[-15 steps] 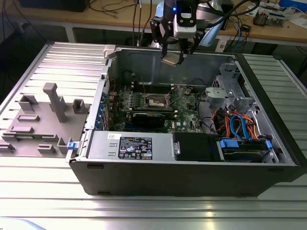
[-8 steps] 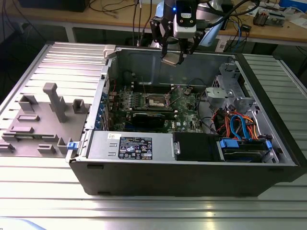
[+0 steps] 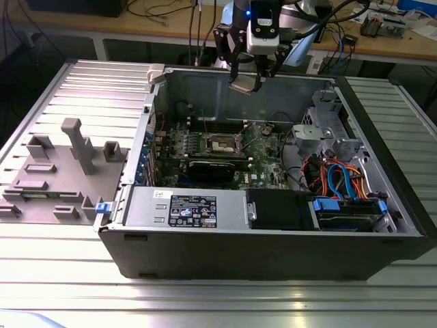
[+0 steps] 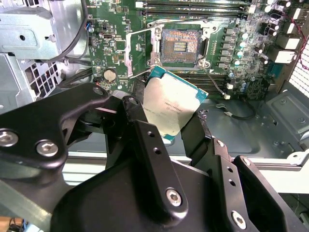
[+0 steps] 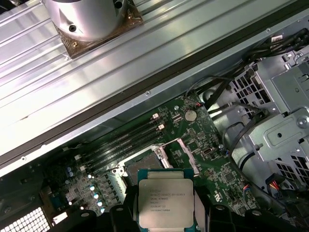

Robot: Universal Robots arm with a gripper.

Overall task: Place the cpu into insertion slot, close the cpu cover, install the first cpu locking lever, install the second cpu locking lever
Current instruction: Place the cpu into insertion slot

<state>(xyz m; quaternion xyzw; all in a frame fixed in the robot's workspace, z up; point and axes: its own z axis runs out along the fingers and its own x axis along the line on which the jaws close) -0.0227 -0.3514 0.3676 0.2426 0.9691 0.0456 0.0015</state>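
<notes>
The small flat square cpu (image 3: 244,84) with a dull silver-grey metal top sits between the two black fingers (image 4: 136,126) of the gripper (image 3: 247,78), which are clamped on its opposite edges. In both wrist views its metal top faces the cameras. In the exterior view the chip hangs tilted, high over the far wall of the open dark computer case (image 3: 273,253) that stands on the ribbed metal bench (image 3: 205,301). It touches nothing but the fingers.

The arm reaches in from beyond the bench's far edge with the gripper pointing down into the case. The small square dark insertion slot (image 4: 179,46) lies bare on the green circuit board (image 3: 266,154), well below the chip and nearer the case's middle. The thin silvery metal cpu cover (image 4: 129,53) stands swung up along one side of the slot.
</notes>
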